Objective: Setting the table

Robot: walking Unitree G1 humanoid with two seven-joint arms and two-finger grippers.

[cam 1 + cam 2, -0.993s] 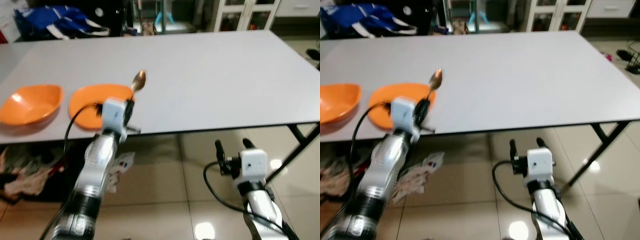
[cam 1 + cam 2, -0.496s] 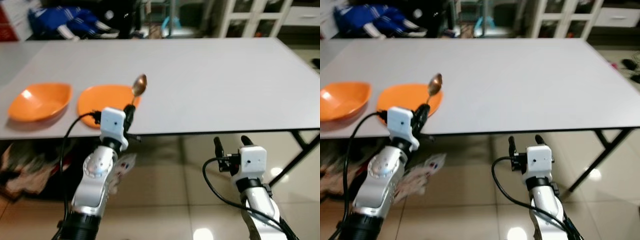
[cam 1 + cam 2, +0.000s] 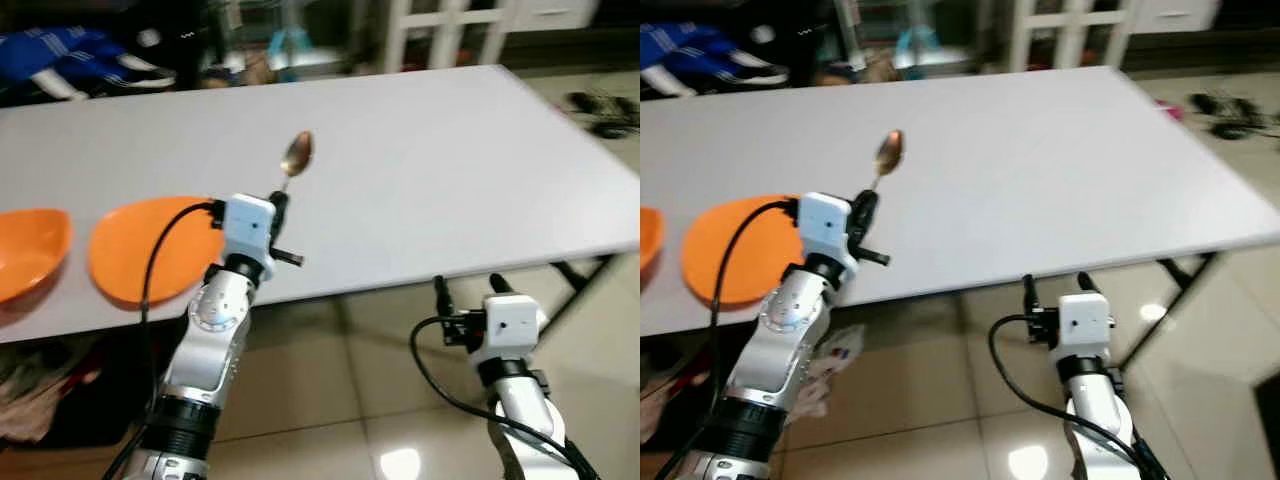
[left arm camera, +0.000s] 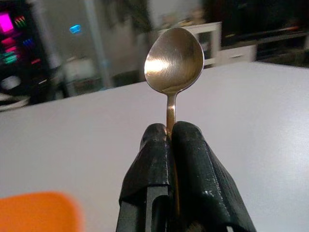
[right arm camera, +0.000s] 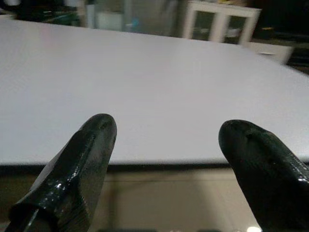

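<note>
At the left edge of the desk (image 3: 450,150) lies an orange bowl (image 3: 25,255), cut off by the frame in the head views, and just beside it, nearer the middle, an orange plate (image 3: 150,250) sits close to the near edge. The left gripper (image 3: 280,205) is raised just right of the plate, over the near edge of the desk, its two black fingers (image 4: 159,159) pressed together on the handle of a spoon (image 3: 297,155). The spoon stands upright out of the fingertips, bowl end uppermost, above the bare white surface and clear of the plate.

The left wrist view gives what the head views cannot: the thin handle is pinched right in the seam between the two pads, the shiny spoon bowl faces the camera, and a corner of the orange plate (image 4: 38,212) shows low beside the fingers.

Further right, the right gripper (image 3: 467,290) is held about level with the desk top, in front of the near edge, over the tiled floor (image 3: 350,400), holding nothing. Its fingers (image 5: 82,164) are spread wide apart, as the right wrist view shows plainly, with the near edge of the desk running across between them and white cabinets (image 5: 222,21) blurred beyond the far edge.
</note>
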